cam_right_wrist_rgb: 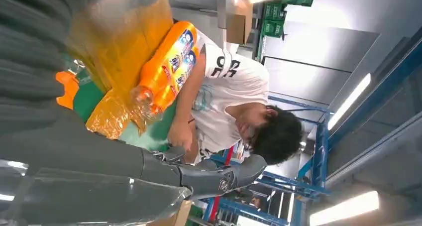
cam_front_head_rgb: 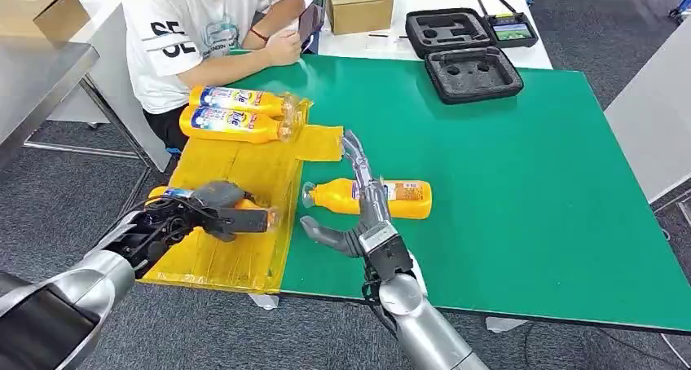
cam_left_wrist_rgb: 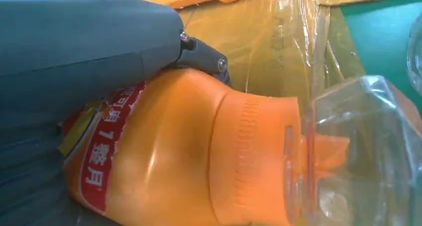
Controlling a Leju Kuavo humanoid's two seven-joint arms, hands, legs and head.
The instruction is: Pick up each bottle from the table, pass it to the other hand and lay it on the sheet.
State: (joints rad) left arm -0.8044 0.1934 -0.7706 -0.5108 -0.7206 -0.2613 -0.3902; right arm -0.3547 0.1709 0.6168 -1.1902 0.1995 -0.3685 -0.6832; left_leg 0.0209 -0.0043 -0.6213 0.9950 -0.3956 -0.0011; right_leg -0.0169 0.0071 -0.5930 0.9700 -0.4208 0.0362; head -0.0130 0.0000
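Nearby — open black foam case (cam_front_head_rgb: 473, 72)

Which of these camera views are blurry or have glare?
Head view: sharp, evenly lit. Left wrist view: the held bottle is close and soft, its clear cap glinting. Right wrist view: ceiling lights blow out; near fingers blurred.
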